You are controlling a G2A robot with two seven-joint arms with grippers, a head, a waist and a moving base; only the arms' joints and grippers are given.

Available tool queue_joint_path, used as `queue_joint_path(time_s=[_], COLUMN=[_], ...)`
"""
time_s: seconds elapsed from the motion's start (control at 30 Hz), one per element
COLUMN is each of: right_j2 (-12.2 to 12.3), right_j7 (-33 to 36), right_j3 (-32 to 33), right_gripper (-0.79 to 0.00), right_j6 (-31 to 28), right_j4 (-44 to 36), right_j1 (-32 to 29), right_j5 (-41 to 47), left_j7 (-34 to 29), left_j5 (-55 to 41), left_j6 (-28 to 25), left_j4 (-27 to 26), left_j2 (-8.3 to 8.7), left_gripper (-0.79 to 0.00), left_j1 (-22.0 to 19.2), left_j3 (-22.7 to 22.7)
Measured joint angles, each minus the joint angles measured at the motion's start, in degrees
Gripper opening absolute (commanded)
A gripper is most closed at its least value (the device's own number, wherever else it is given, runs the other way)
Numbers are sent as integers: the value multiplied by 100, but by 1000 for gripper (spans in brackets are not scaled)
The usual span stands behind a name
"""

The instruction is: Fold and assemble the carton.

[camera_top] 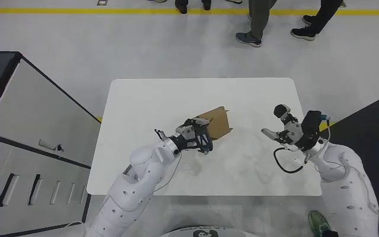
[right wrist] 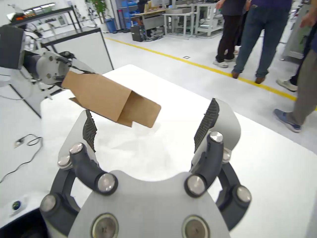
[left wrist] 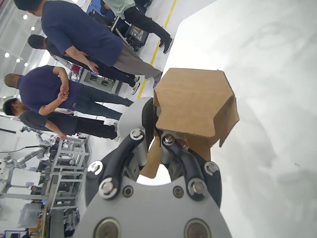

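We are holding the brown, partly folded cardboard carton [camera_top: 217,121] just above the middle of the white table [camera_top: 172,95], our left gripper [camera_top: 198,137] pinching its near end. Our right gripper [camera_top: 275,122] is hovering spread wide near the right edge, apart from the carton.

left arm [camera_top: 148,163]: comes in from the lower left of the top view, with the forearm angled up and to the right.
left gripper [left wrist: 154,122]: fingers drawn close together, clamped on one end wall of the carton [left wrist: 190,100]; one finger is outside the wall and the other inside, with the carton jutting away from the wrist.
right arm [camera_top: 340,163]: comes in from the lower right of the top view, elbow bent and forearm pointing left.
right gripper [right wrist: 151,113]: fingers spread wide with nothing between them; the ribbed pads [right wrist: 209,120] face each other, aimed toward the left gripper and well apart from it.
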Motion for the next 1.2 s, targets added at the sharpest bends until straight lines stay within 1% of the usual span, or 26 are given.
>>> queue_joint_path(time_s=[0.13, 0.23, 0.37, 0.47, 0.53, 0.6, 0.87, 0.93, 1.03, 1.2], right_j2=[211, 400, 652, 804, 890, 964, 957, 955, 1014, 1179], right_j7=[947, 1732, 2870, 3665, 4077, 4165, 4081, 4144, 4455, 4888], right_j3=[-260, -418, -624, -743, -847, -989, -1063, -1280, -1565, -1935], right_gripper=[0, 0, 0, 0, 0, 0, 0, 0, 0, 0], right_j6=[21, 21, 20, 20, 20, 20, 70, 156, 376, 811], right_j4=[-4, -13, 0, 58, 103, 116, 62, 33, 71, 102], right_j1=[158, 266, 436, 564, 616, 625, 581, 524, 622, 812], right_j5=[1201, 2127, 3414, 4274, 4710, 4889, 4888, 5201, 5863, 6735], left_j7=[314, 517, 572, 573, 547, 459, 429, 472, 586, 599], left_j5=[-302, -558, -869, -1069, -1175, -1202, -1194, -1310, -1540, -1909], left_j6=[-198, -483, -715, -789, -809, -857, -844, -866, -1099, -1388], left_j4=[-8, 30, 45, 59, 71, 84, 97, 120, 158, 147], left_j2=[35, 63, 84, 92, 97, 106, 110, 117, 140, 180], left_gripper=[-785, -785, -785, -785, -785, -785, -785, -785, -785, -785], left_j1=[-30, -82, -156, -206, -229, -255, -250, -252, -305, -345], left_j3=[-110, -174, -225, -233, -237, -227, -210, -206, -244, -358])
